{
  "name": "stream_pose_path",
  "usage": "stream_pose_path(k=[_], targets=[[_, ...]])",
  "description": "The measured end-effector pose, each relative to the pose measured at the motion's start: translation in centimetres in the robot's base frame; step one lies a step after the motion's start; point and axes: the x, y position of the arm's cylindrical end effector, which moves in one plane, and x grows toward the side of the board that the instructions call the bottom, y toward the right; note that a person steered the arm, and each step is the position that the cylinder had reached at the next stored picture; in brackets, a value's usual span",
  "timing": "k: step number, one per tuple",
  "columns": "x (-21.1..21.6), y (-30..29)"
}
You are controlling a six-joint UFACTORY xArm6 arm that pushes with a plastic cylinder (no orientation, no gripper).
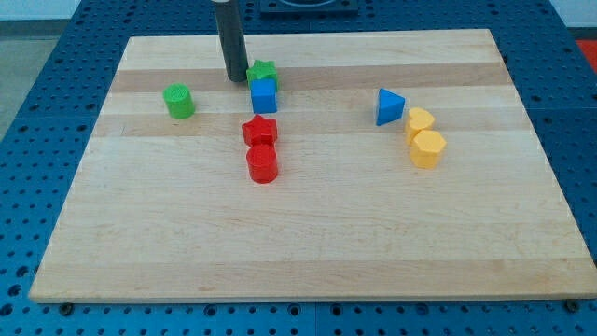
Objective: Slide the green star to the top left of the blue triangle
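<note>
Rod's upper part cut off at view's top, green star [264,72] partly hidden by blue cube [264,96]

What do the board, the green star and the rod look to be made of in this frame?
Board: pale wood, matte, with visible grain and glued strips.
Green star: probably moulded or printed plastic, with uniform saturated colour and a dull sheen.
Rod: dark and smooth, metal or plastic, cannot tell; my tip sits just to the view's left of the star.

My tip [235,77] sat just left of the green star [263,72]. The blue cube [264,96] crowded the star from below. Bare desk [326,84] ran rightward to the blue triangle [389,106], with yellow blocks [424,137] packed beyond it.
</note>
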Motion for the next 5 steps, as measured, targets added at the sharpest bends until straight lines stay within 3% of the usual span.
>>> stream_pose_path(k=[1,3,5], targets=[[0.6,2.5],[-4.1,15.6],[-6.2,22.3]])
